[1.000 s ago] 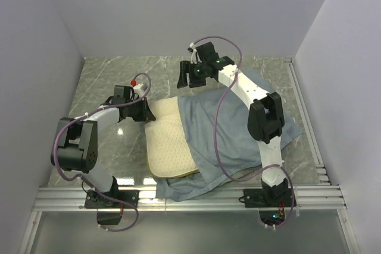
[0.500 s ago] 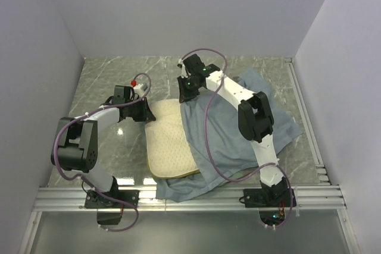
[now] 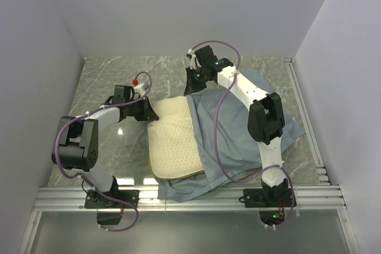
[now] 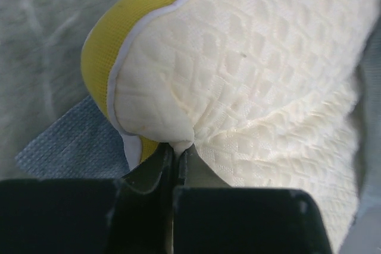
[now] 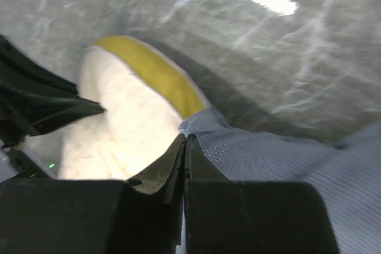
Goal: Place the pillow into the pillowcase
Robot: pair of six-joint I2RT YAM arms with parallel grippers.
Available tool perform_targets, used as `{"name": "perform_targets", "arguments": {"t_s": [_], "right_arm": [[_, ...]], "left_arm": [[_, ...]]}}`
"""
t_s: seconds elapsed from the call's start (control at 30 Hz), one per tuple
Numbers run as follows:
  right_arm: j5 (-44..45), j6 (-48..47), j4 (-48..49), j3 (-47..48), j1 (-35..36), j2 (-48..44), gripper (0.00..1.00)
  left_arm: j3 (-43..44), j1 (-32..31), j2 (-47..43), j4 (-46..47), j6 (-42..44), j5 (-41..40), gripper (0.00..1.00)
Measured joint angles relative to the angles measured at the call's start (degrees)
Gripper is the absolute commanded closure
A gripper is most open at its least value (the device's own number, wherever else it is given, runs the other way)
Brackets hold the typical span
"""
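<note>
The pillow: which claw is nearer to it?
Left. The left claw pinches a corner of the pillow; the right claw holds the pillowcase edge beside it.

Robot test cell in a lab.
Plain pale walls (image 3: 178, 10) box in a grey marble-patterned worktop (image 3: 107, 75); an aluminium rail (image 3: 190, 197) along its near edge carries the bolted left arm (image 3: 74, 147) and right arm (image 3: 265, 120), with purple cables (image 3: 215, 141) looping off them.

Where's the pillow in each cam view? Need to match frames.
Top external: pillow centre-left, right side covered by pillowcase.
Left wrist: pillow fills the upper right.
Right wrist: pillow left of centre.
Shared landmark: blue-grey pillowcase beside it in all three.
</note>
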Motion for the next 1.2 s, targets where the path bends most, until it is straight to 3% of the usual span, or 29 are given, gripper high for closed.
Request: {"name": "perform_targets", "arguments": {"t_s": [0.13, 0.33, 0.5, 0.67, 0.77, 0.8, 0.83, 0.93, 0.97, 1.13, 1.17, 1.2], "right_arm": [[-4.39, 2.21, 2.67, -1.60, 2.49, -0.50, 1.00], [-9.79, 8.52, 7.41, -1.60, 7.45, -3.89, 1.00], [-13.75, 14.73, 12.61, -1.60, 7.69, -12.02, 1.00], [-19.82, 19.47, 19.61, -2.14, 8.74, -13.75, 1.00], [-21.51, 18.73, 20.37, 1.79, 9.70, -7.63, 1.00], [-21.33, 17.75, 20.68, 2.91, 9.99, -4.96, 0.92], [-21.11, 16.65, 20.57, 3.82, 10.23, -2.51, 0.73], [-19.54, 12.87, 17.66, 4.83, 10.43, 2.71, 0.32], [-18.99, 12.15, 16.50, 3.98, 10.32, 3.02, 0.27], [-14.23, 6.93, 11.45, -11.02, 6.75, -7.91, 0.23], [-13.35, 6.29, 10.88, -15.21, 5.27, -12.41, 0.22], [-12.52, 5.97, 10.60, -18.62, 3.76, -16.65, 0.22]], "left_arm": [[-0.57, -1.25, -0.02, 7.30, -6.12, 7.48, 0.99], [-4.20, -3.34, 0.20, 32.63, -31.47, 17.42, 0.99], [-7.41, -3.13, 0.37, 52.48, -50.12, 19.41, 1.00], [-11.21, -2.71, -0.79, 60.08, -58.01, 18.84, 0.99], [-13.33, 0.55, -1.14, 59.04, -58.49, 18.03, 0.96], [-13.73, 2.21, -1.14, 57.33, -58.01, 17.64, 0.91], [-13.97, 3.80, -1.14, 55.04, -56.96, 17.16, 0.74], [-13.86, 8.72, -1.40, 44.52, -50.10, 15.17, 0.54], [-13.60, 9.97, -1.79, 40.15, -46.62, 14.78, 0.50], [-7.74, 12.85, -8.13, 14.93, -24.13, 14.38, 0.34], [-5.14, 13.22, -10.32, 8.50, -17.20, 14.29, 0.27], [-2.93, 13.46, -12.09, 3.91, -10.93, 13.86, 0.12]]}}
